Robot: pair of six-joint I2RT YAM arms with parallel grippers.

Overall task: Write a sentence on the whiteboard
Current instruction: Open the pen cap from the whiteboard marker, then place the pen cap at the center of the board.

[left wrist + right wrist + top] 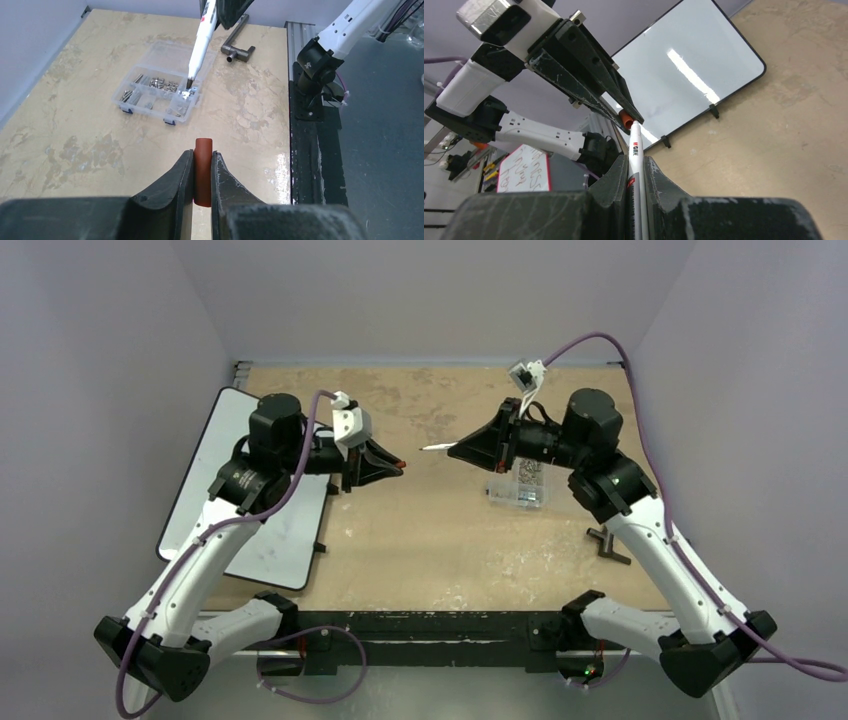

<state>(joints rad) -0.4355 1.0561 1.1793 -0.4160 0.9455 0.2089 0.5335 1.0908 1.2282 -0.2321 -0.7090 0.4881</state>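
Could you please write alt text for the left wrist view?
The left gripper pinches a red cap between its black fingers above a tan table. Beyond, a white marker enters from the top, its dark tip seen against a clear compartment box of small metal parts.

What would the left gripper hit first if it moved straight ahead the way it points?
Most likely the white marker held in the right gripper, whose tip faces the red cap pinched in the left gripper. Exact alignment is unclear.

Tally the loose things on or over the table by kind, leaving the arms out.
whiteboard: 1
marker: 1
red cap: 1
clear parts box: 1
metal T-piece: 1
Total: 5
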